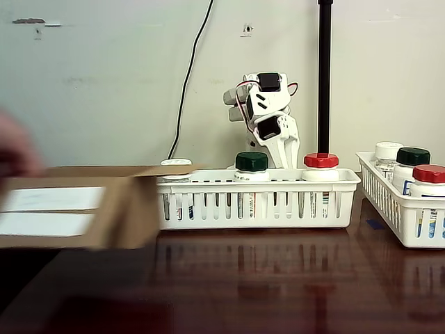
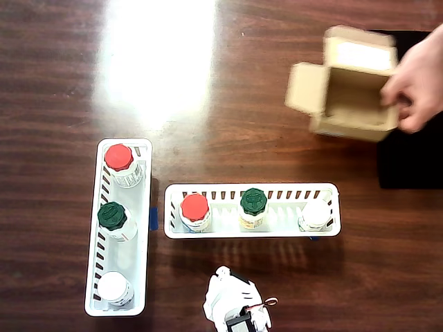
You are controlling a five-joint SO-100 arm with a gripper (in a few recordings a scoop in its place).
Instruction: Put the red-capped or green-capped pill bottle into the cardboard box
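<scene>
Two white rectangular labels are seen on the front of the cardboard box [image 1: 76, 209] in the fixed view, but motion blur leaves any writing on them unreadable. The printed labels on the bottles are glimpsed through the basket slots and are likewise too small to be read. In the overhead view the cardboard box [image 2: 349, 86] is shown open, with flaps spread and an empty interior, at the upper right of the wooden table [image 2: 228, 90], and its right side is held by a person's hand [image 2: 417, 79]. A long white slotted basket [image 2: 252, 232] is placed well apart from the box, and in it three bottles are held: a red-capped bottle [image 2: 194, 207], a green-capped bottle [image 2: 254, 201] and a white-capped bottle [image 2: 316, 211]. A second white basket [image 2: 142, 207], set crosswise at the left, contains another red-capped bottle [image 2: 119, 158], a green-capped one [image 2: 111, 216] and a white-capped one [image 2: 113, 285]. The white arm [image 1: 268, 111] is folded behind the long basket; whether its gripper is released or clenched cannot be told.
</scene>
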